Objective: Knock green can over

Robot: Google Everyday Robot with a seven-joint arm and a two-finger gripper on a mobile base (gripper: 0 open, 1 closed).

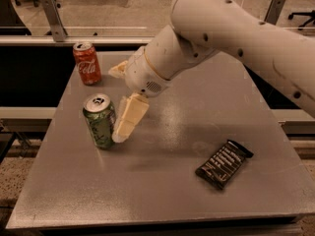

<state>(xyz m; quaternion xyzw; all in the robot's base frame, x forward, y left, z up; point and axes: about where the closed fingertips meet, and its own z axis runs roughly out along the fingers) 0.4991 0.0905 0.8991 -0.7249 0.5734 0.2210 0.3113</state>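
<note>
The green can [99,122] stands upright on the left part of the grey tabletop [162,195], silver top and pull tab facing up, so the knock itself is not yet done. The claw [120,102] is down at can height on the can's right side. Its two cream fingers appear spread apart with nothing between them: one long finger [130,118] slants down toward the tabletop, its lower end just beside or touching the can's right wall, though contact cannot be confirmed from this angle. The other shows only as a short stub higher up near the wrist. The white arm [221,28] reaches in from the upper right and hangs over the middle of the tabletop. The approach looks essentially complete. The claw sits beside the right thing and low enough to push it, and what is left is the sideways shove to the left that would tip the can onto its side. Because the finger meets the can high on its body, a push there may topple the can instead of sliding it along the surface, whereas contact nearer the base would probably slide it more readily. The red cola can [87,63] stands well apart at the back left corner, out of the likely push line. A dark snack bar wrapper [224,164] lies flat toward the front right, well away from the action.
</note>
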